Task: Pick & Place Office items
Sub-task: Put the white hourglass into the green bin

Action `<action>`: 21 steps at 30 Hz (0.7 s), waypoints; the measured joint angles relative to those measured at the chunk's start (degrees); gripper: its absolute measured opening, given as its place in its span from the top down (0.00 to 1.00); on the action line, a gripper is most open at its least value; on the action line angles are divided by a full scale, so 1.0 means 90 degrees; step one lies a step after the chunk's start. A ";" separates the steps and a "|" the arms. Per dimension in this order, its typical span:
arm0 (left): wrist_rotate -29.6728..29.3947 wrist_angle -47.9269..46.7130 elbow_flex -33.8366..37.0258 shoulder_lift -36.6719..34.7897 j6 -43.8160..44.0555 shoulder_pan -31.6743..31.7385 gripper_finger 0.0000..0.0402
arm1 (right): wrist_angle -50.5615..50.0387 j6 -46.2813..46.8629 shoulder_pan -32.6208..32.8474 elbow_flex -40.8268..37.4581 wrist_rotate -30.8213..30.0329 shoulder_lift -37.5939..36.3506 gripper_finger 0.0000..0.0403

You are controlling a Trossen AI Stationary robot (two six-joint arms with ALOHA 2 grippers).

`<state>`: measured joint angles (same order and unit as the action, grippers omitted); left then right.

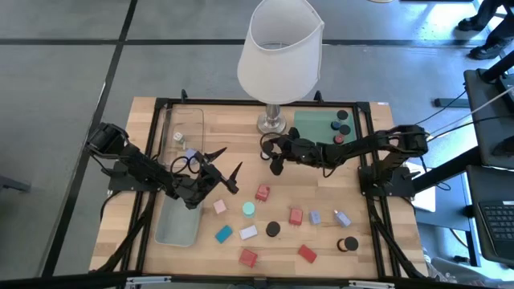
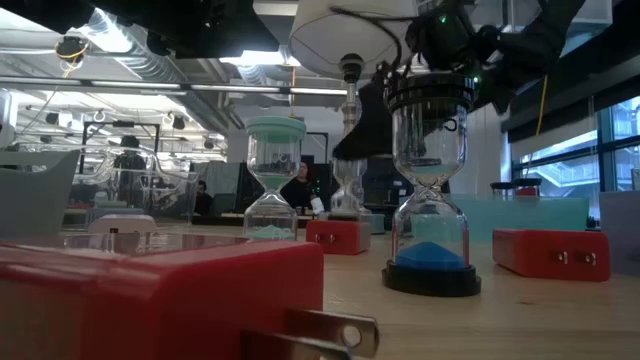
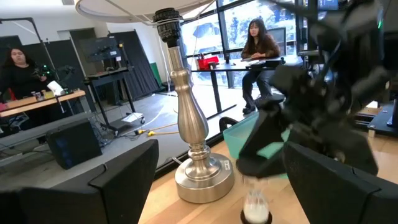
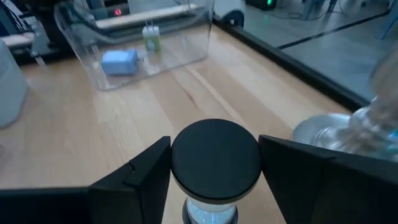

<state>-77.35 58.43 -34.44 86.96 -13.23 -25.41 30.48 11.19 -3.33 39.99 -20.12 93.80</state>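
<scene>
My right gripper is shut on a small hourglass with a black cap, on the wooden table just in front of the lamp base. In the left wrist view the same hourglass shows pale sand below the dark fingers. My left gripper hovers open and level beside the clear tray, holding nothing. Red, pink, lavender and teal blocks lie loose on the near half of the table, among them a red one. A mint-capped hourglass and another black-capped one stand upright on their bases there. My right gripper pinches the hourglass by its round black top cap, one finger on each side of the cap. The fingers come from the table's right side, slanting slightly down. The hourglass stays upright below them; whether its base still touches the table I cannot tell.
The big white-shaded lamp stands at the far middle, close to my right gripper. A green tray at the far right carries a few dark caps. The clear tray holds a lavender block and a small green piece.
</scene>
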 joint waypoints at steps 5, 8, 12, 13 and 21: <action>-0.0010 -0.0002 0.0000 0.0000 -0.0051 -0.0004 0.15 | -0.0839 -0.0252 0.0002 0.0000 -0.0326 -0.0949 0.47; -0.0011 0.0000 0.0000 0.0000 -0.0051 -0.0032 0.15 | -0.1473 -0.0411 0.0000 0.0000 -0.0820 -0.1619 0.47; -0.0016 0.0000 0.0000 0.0000 -0.0051 -0.0092 0.15 | -0.2471 -0.0536 0.0000 0.0000 -0.1349 -0.2523 0.47; -0.0020 0.0000 0.0000 0.0000 -0.0051 -0.0094 0.15 | -0.2734 -0.0535 0.0000 0.0000 -0.1476 -0.2741 0.47; -0.0064 0.0000 0.0000 0.0000 0.0041 -0.0090 0.15 | -0.4345 -0.0291 -0.0025 -0.0009 -0.2480 -0.3906 0.46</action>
<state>-77.93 58.43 -34.44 86.96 -12.87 -26.22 -8.62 8.57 -3.56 39.90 -42.44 58.65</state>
